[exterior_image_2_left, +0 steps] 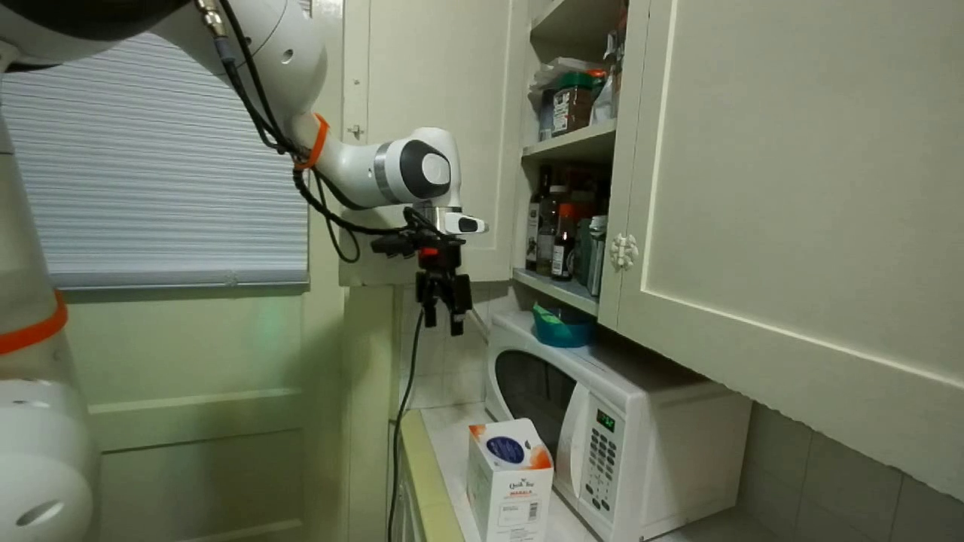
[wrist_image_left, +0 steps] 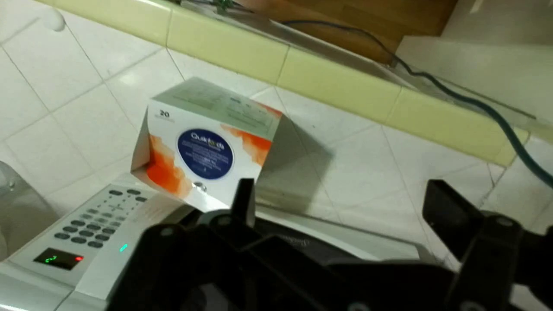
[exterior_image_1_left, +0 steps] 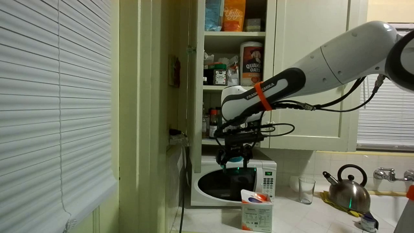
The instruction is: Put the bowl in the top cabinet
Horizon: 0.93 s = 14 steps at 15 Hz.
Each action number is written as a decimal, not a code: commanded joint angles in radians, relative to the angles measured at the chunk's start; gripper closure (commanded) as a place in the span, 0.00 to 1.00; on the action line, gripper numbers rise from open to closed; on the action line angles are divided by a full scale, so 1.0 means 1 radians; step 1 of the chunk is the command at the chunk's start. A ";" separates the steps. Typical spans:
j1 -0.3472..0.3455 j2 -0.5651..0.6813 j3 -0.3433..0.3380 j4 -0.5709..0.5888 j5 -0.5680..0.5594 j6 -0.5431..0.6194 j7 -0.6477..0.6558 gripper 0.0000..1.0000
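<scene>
The small teal-blue bowl shows on top of the microwave; a pale rounded shape [exterior_image_1_left: 293, 183] behind the drinking glass is too unclear to name. The top cabinet [exterior_image_1_left: 234, 33] stands open on its left side, with bags, jars and bottles on its shelves; its shelves also show in an exterior view [exterior_image_2_left: 570, 141]. My gripper [exterior_image_1_left: 234, 167] hangs pointing down in front of the microwave and below the lowest shelf. It also shows in an exterior view [exterior_image_2_left: 443, 327]. In the wrist view my gripper [wrist_image_left: 341, 190] has its fingers wide apart with nothing between them.
The white microwave [exterior_image_2_left: 681, 444] stands on the tiled counter under the cabinet. A teal-blue bowl [exterior_image_2_left: 561, 331] sits on it. A white-and-orange box [wrist_image_left: 207, 155] stands before it. The open cabinet door [exterior_image_1_left: 195, 113] is left of the arm. A kettle [exterior_image_1_left: 351, 194] and glass [exterior_image_1_left: 306, 191] stand right.
</scene>
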 commanded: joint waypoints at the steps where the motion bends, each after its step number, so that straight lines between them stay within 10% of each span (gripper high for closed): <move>1: -0.012 0.027 -0.032 0.038 -0.018 0.091 0.082 0.00; 11: -0.075 -0.075 -0.088 -0.009 -0.051 0.103 0.537 0.00; 14: -0.068 -0.044 -0.092 0.031 -0.032 0.087 0.494 0.00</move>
